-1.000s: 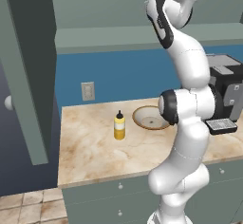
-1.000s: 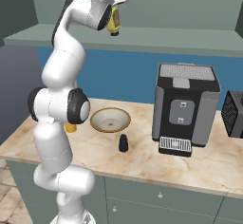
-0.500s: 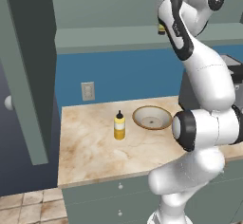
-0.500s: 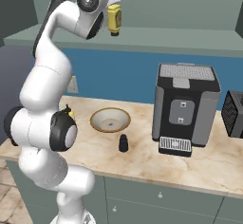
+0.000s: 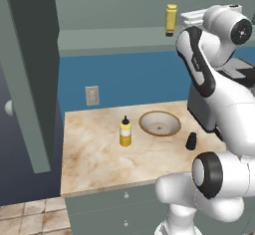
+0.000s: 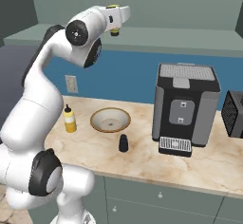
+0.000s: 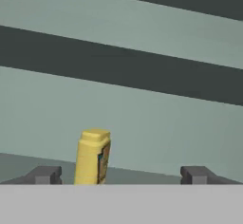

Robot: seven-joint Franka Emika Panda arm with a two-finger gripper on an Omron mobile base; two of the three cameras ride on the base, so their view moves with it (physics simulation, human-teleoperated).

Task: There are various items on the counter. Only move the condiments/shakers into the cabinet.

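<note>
Plain yellow squarish bottle [image 7: 93, 156] stands upright between wide-apart jaws, seemingly nearer one finger [image 7: 43, 175].

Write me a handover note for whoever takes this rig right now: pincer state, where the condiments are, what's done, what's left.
Pincer: open, holding nothing, up at the cabinet shelf; the plain yellow bottle stands upright between its spread fingertips.
Done: that plain yellow bottle is on the shelf.
Left: the yellow squeeze bottle with the black nozzle stands on the counter left of the brown-rimmed whitish bowl; the black shaker stands on the counter in front of the bowl. Both still need to go into the cabinet.
Leave alone: bowl and coffee machine.
</note>
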